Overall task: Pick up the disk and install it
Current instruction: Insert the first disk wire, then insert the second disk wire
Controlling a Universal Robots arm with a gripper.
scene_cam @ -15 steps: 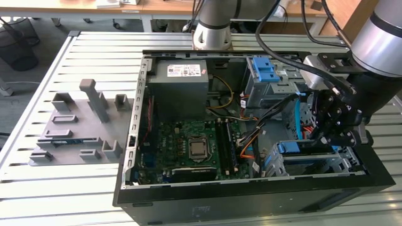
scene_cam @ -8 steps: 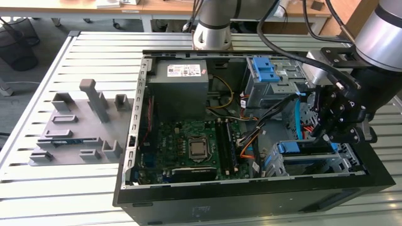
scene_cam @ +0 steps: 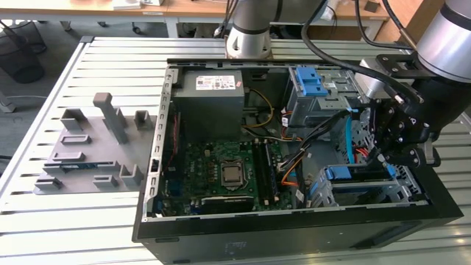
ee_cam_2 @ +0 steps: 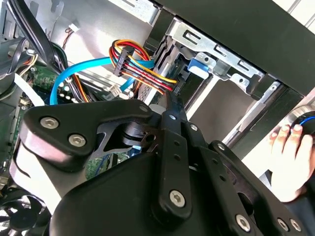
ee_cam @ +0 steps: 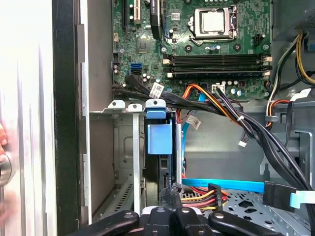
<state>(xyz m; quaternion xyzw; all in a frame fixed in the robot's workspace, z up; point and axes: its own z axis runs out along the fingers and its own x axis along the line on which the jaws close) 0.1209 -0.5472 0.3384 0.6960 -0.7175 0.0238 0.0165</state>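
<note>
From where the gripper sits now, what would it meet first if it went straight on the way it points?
Likely the blue carrier tab in the drive cage, straight ahead of the gripper in the first wrist view. The coloured power cable bundle lies close beside that line; depth is unclear.

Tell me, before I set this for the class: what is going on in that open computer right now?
A robot arm has its gripper down inside the open computer case, at the drive cage on the exterior view's right. In the first wrist view a blue-framed disk stands on edge in a slot of that cage, just ahead of the gripper, beside the motherboard and bundled cables. A person's hand rests outside the case, in the second wrist view.
</note>
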